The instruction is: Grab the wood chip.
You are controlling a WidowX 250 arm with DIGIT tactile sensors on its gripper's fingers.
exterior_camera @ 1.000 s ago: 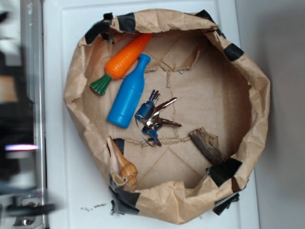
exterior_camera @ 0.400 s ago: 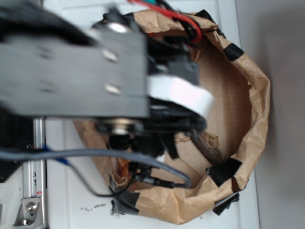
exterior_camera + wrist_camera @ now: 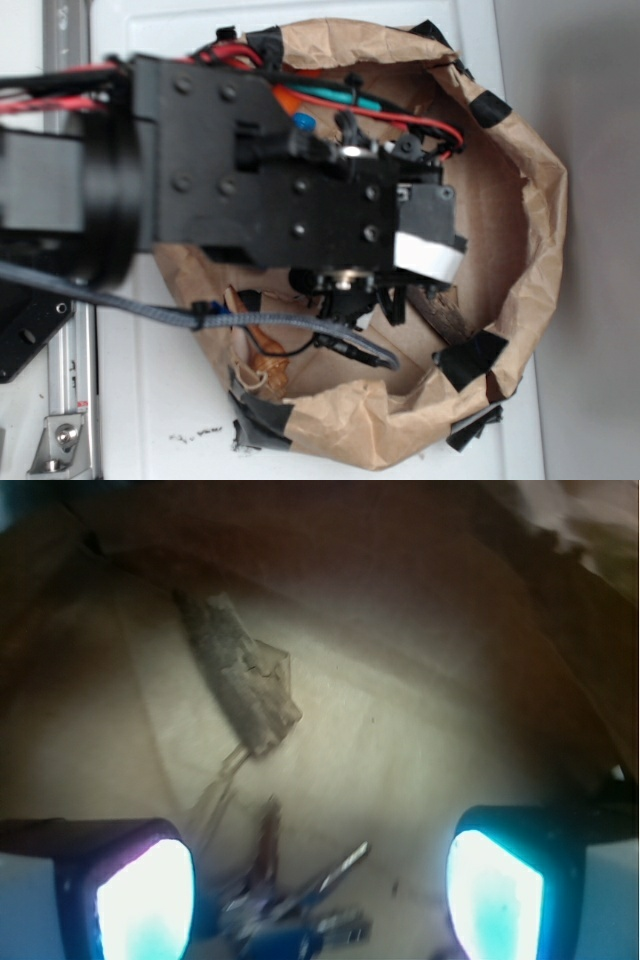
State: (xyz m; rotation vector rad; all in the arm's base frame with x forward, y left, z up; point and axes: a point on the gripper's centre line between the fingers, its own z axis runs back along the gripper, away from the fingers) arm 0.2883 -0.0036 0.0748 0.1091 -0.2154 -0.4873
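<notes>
The wood chip (image 3: 243, 670) is a dark, rough, elongated piece lying on the brown paper floor, seen ahead of the fingers in the wrist view. In the exterior view only its end (image 3: 443, 314) shows past the arm, near the black tape patch at the lower right. My gripper (image 3: 320, 895) is open, its two fingers wide apart with nothing held. It hovers over the bunch of keys (image 3: 300, 910), short of the chip. In the exterior view the arm (image 3: 300, 200) covers the middle of the paper bowl (image 3: 535, 200).
The crumpled paper wall rises all around, patched with black tape (image 3: 470, 358). A tan seashell (image 3: 262, 372) lies at the lower left rim. Bits of an orange carrot toy (image 3: 290, 100) and a blue bottle (image 3: 303, 122) show under the arm.
The arm has swung in from the left over the bowl, hiding the carrot, bottle and keys, and has moved a little lower and to the right over the last half second.
</notes>
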